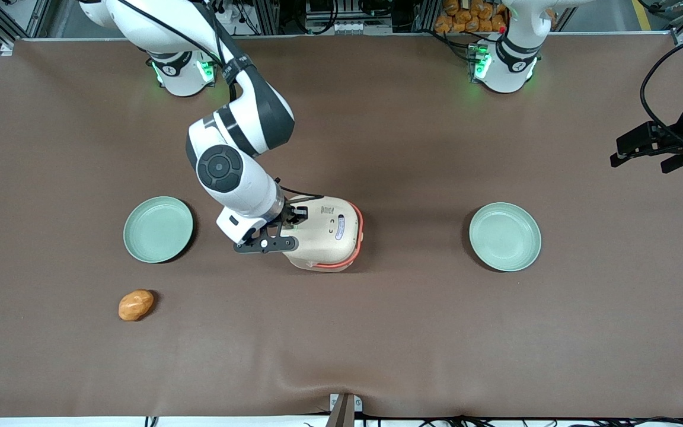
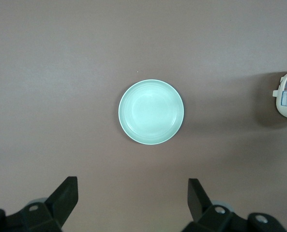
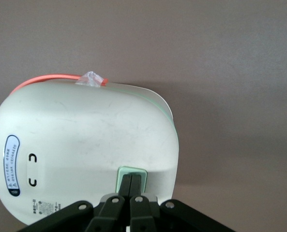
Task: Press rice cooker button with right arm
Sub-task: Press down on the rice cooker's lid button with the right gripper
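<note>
The cream rice cooker with its orange-red trim stands in the middle of the brown table, between two green plates. In the right wrist view its domed lid fills the lower left of the frame and the small pale green button sits at the lid's edge. My right arm reaches down over the cooker's edge toward the working arm's end. Its black gripper is shut, with both fingertips pressed together and resting on the button. In the front view the gripper is visible below the wrist.
A pale green plate lies toward the working arm's end and another toward the parked arm's end, also in the left wrist view. An orange bread-like lump lies nearer the front camera than the first plate.
</note>
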Motion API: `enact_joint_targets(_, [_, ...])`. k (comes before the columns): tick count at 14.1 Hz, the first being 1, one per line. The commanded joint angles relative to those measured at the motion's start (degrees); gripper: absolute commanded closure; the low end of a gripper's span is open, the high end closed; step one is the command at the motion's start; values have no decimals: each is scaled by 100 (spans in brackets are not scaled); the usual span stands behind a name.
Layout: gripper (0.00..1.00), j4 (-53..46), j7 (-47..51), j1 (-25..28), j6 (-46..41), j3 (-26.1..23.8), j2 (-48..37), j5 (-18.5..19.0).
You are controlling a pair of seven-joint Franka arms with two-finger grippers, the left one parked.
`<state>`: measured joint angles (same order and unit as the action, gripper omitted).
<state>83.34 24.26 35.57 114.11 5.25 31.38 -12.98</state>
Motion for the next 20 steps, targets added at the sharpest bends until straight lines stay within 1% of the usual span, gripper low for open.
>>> enact_joint_targets(1, [100,-72,62,64,6,73,96,-126])
enact_joint_targets(7, [100,-72,9,178,14,73,201,-100])
enact_joint_targets(12, [100,-98,-26,169,6,90,246,-82])
enact_joint_targets(15, [95,-169,-17,116,-100,91,140,-100])
enact_joint_targets(16, [91,-195,-9,116,-196,91,70,-100])
enact_joint_targets(18, [88,-414,9,99,-529,91,-35,-117])
enact_joint_targets(20, [81,-520,18,90,-732,91,-176,-126])
